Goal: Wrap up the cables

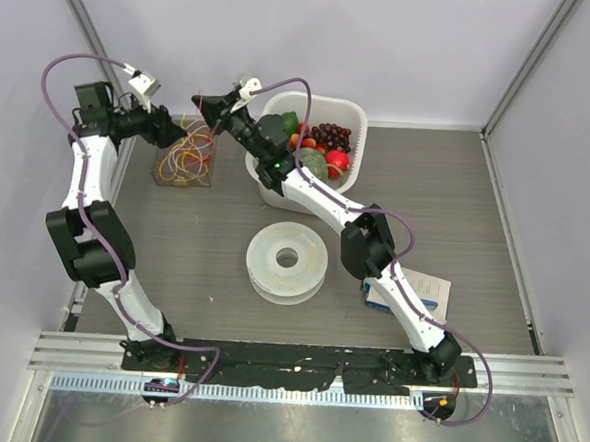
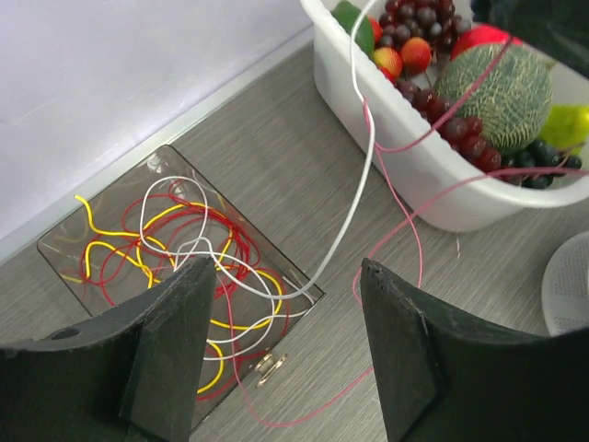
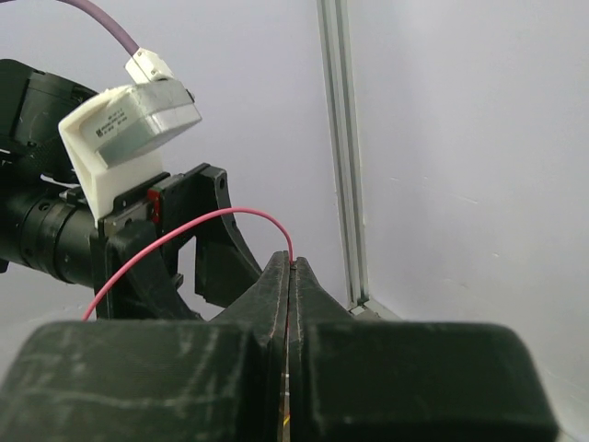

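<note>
Pinching a thin pink wire (image 3: 184, 228), the right gripper (image 3: 291, 267) is holding it above the red-yellow-white cable tangle (image 2: 184, 253) in the clear plastic box (image 2: 115, 195). The left gripper (image 2: 287, 285) is hovering wide open, so pulling slowly is wisest.

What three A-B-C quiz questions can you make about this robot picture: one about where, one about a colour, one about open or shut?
1. Where does most of the cables tangle lie?
A in the clear box
B in a blue bucket
C on a chair

2. What colour is the wire pinched by the right gripper?
A blue
B pink-red wire
C green

3. How is the left gripper?
A open, holding nothing
B shut on a spoon
C shut on a sock

Answers:
1 A, the left wrist view shows the loops inside the box.
2 B, a pink-red strand comes out of the closed fingers.
3 A, its fingers stand wide apart.
</note>
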Action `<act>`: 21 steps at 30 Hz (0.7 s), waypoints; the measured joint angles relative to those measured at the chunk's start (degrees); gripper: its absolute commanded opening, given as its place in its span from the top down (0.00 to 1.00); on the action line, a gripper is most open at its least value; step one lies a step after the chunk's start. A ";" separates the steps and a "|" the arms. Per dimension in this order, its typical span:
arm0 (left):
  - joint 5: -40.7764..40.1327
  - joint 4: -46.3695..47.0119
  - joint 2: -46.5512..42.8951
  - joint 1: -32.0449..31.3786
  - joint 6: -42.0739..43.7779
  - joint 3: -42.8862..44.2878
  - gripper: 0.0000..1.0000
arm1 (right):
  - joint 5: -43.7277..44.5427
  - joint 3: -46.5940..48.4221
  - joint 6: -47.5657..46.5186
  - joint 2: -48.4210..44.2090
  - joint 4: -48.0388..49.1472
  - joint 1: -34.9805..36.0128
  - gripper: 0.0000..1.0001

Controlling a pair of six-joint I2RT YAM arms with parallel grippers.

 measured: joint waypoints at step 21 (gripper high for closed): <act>-0.76 -1.16 0.00 3.06 5.09 -6.54 1.00 | 6.05 -3.58 -1.40 -2.19 0.61 -1.11 0.99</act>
